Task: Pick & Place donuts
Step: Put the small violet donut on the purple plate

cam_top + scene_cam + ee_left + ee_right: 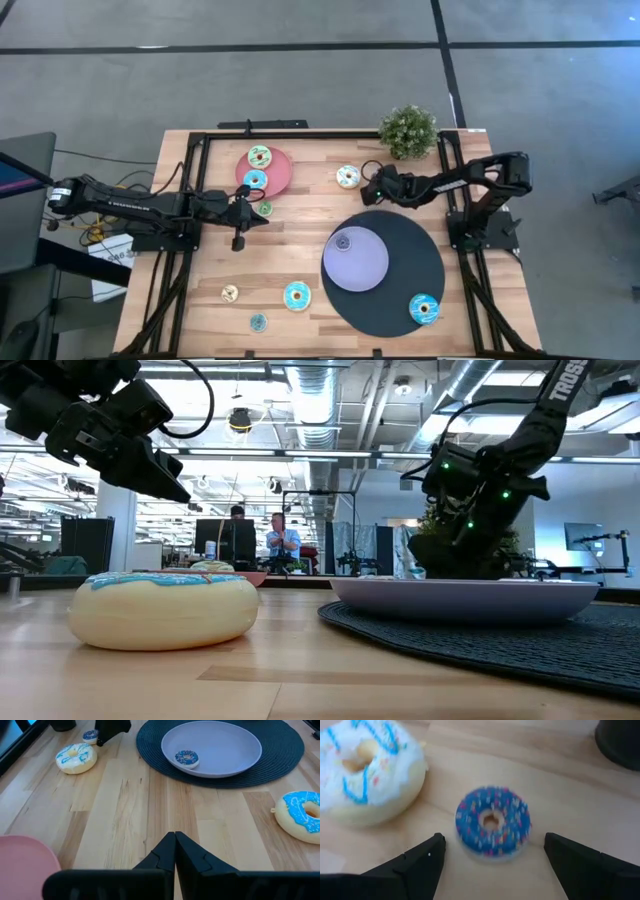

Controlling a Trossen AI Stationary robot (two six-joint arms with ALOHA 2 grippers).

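A small blue-iced sprinkled toy donut (343,240) sits on the round lavender plate (366,268), which rests on the round dark woven mat (420,250); another teal-iced toy donut (424,308) lies on that mat beside the plate.

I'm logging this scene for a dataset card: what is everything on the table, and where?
pink plate: one, pink, left of centre, holding two donuts
lavender plate: one, lavender, on the mat, holding one small donut
mat: one, dark, round, right side
teal donut: one, teal, on the mat beside the lavender plate
loose donuts on the wood: six; three along the edge opposite the plant, a small green one by the left gripper, a cream one, a small blue one beside it
plant: one, green, table's edge
left gripper: shut, empty, beside the pink plate
right gripper: open, over the small blue one
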